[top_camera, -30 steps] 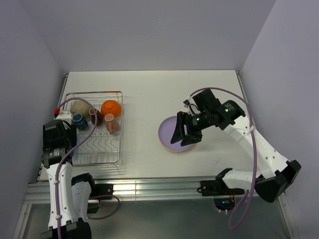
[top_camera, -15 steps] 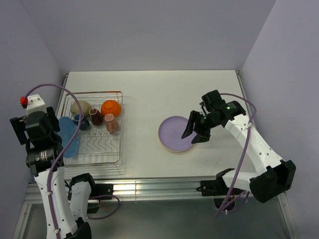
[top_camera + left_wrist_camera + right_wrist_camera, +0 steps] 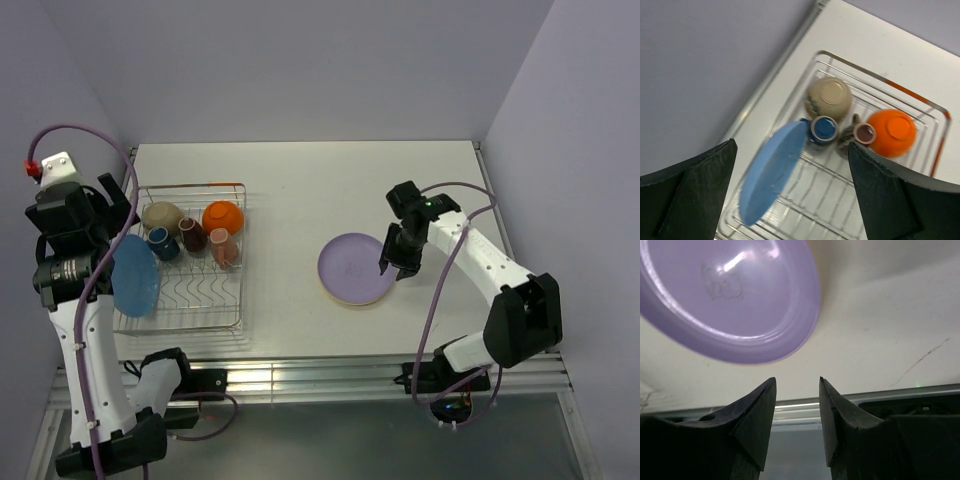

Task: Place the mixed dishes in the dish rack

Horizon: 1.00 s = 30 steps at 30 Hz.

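two bowls (image 3: 161, 215) & 3 mugs (image 3: 192, 235) — rack's (image 3: 200, 296) far end

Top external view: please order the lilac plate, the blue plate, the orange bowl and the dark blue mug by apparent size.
1. lilac plate
2. blue plate, tilted on edge, so foreshortened
3. orange bowl
4. dark blue mug

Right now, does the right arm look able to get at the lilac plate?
Probably yes. The right gripper hangs just off the right edge of the lilac plate, jaws apart and empty, with nothing between them. The plate lies flat, so getting under its rim may be the hard part.
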{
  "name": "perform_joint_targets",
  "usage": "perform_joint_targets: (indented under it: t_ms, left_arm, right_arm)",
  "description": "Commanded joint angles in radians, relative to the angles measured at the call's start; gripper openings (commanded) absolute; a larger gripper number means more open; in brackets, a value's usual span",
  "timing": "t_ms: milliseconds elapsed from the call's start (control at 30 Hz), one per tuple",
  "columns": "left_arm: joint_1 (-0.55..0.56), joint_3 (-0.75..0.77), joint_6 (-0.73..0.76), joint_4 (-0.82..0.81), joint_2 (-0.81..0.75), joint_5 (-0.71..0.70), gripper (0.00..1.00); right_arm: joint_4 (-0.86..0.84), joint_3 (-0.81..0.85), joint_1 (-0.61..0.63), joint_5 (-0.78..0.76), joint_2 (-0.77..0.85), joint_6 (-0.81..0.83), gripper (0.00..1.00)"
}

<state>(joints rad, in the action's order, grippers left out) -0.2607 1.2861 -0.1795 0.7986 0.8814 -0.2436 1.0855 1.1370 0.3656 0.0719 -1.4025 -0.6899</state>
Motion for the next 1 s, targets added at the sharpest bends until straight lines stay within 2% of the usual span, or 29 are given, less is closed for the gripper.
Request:
perform_joint_targets:
  t_ms: [0, 167, 200, 233, 300, 400, 533, 733, 967]
  left_arm:
    - [0.047, 0.053, -0.096, 0.04, 0.048, 0.066, 0.99]
    - [0.245, 0.074, -0.196, 0.045, 0.128, -0.028, 0.99]
    - [0.329, 0.081, -0.208, 0.041, 0.14, -0.069, 0.99]
    - [0.365, 0.084, -0.228, 0.028, 0.149, -0.085, 0.99]
    - [0.437, 0.094, -0.241, 0.013, 0.174, -0.115, 0.99]
    - [0.469, 0.12, -0.242, -0.015, 0.192, -0.108, 0.99]
    - [0.501, 0.162, -0.235, -0.022, 0.212, -0.039, 0.99]
    - [0.563, 0.245, -0.23, 0.011, 0.24, -0.017, 0.99]
    - [0.592, 0.234, -0.206, 0.019, 0.234, -0.031, 0.99]
  right_arm:
    - [-0.033, 0.026, -0.007, -0.153, -0.036, 0.015, 0.47]
    - [-0.076, -0.006, -0.008, -0.21, -0.084, 0.032, 0.42]
    - [-0.087, -0.02, -0.01, -0.215, -0.099, 0.033, 0.41]
    - [-0.094, -0.026, -0.01, -0.215, -0.107, 0.039, 0.4]
    - [-0.13, -0.034, -0.013, -0.215, -0.134, 0.047, 0.35]
    - [-0.159, -0.026, -0.016, -0.216, -0.177, 0.064, 0.27]
    - [-0.193, -0.037, -0.025, -0.221, -0.211, 0.07, 0.26]
    - [-0.234, -0.031, -0.028, -0.201, -0.263, 0.082, 0.24]
    - [-0.26, -0.048, -0.028, -0.19, -0.276, 0.086, 0.19]
